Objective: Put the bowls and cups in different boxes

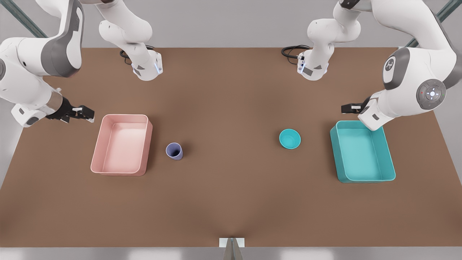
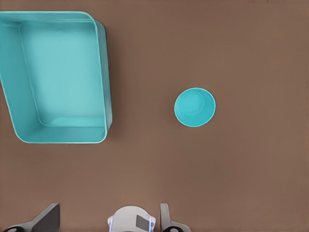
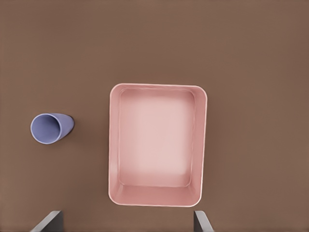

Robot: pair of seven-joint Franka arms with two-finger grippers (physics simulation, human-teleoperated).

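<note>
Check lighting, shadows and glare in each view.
Front view: soft, even light; a faint shadow beside the cup and the pink box; no glare. Left wrist view: flat light on the bowl and teal box. Right wrist view: equally flat, sharp edges.

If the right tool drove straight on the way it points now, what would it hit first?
Probably the pink box: it sits open and empty almost dead ahead of the right tool, whose fingers are spread. The cup lies off that line. Depth is uncertain.
</note>
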